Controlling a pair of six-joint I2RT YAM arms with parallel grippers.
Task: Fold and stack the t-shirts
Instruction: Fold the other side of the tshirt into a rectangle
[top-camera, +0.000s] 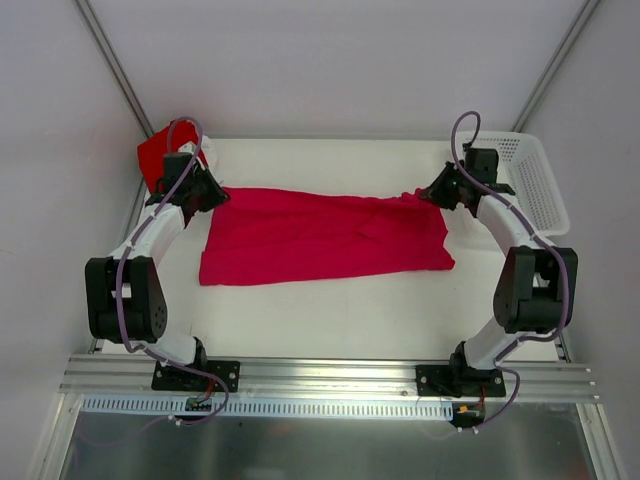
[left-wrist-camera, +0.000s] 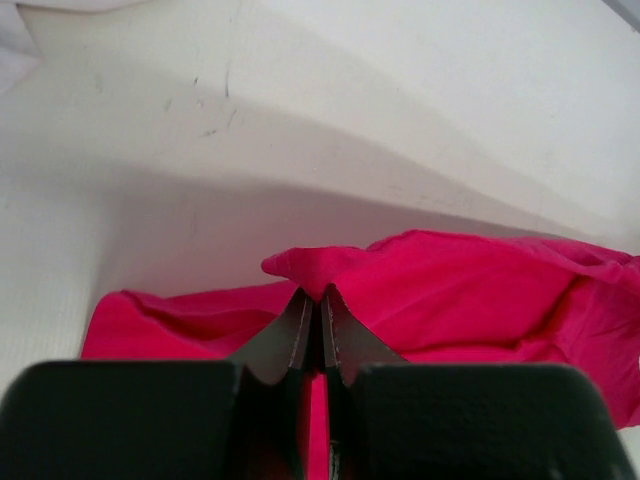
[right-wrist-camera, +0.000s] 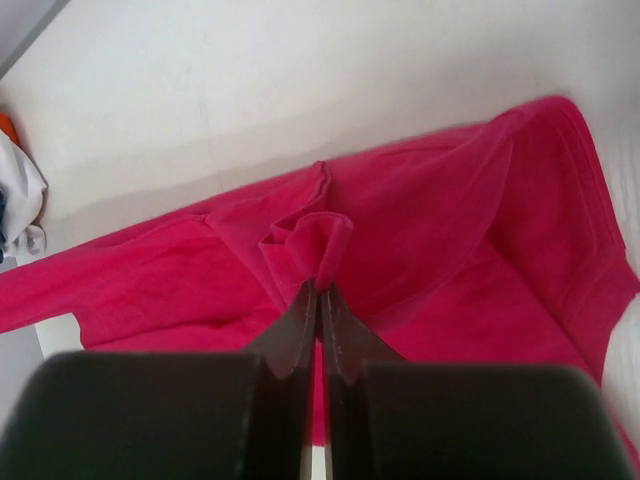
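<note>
Folding step: judged an early lengthwise fold, with both far corners of the crimson-pink t-shirt pinched and no edge yet carried over.
Crimson-pink t-shirt: spread crosswise on the middle of the bench, near part flat, far edge held up off it between the two grippers.
Left gripper: at the shirt's far left corner, jaws pressed together on a raised nub of cloth.
Right gripper: at the far right corner, jaws likewise closed on a little roll of fabric.
Stack: bright red t-shirt folded at the far left corner of the bench, behind the left arm, with a scrap of white cloth just beside it; blue one not made out.
Basket: white mesh, at the far right edge, apart from the shirt.
Next move, as a judgement: drawing the far edge toward the near hem and laying it edge on edge.
Calls for: keeping the cloth taut between the two arms without pulling a pinch loose, and staying high enough to avoid dragging the lower layer.
Left to do: probably further folds, then carrying over to the stack at far left.
</note>
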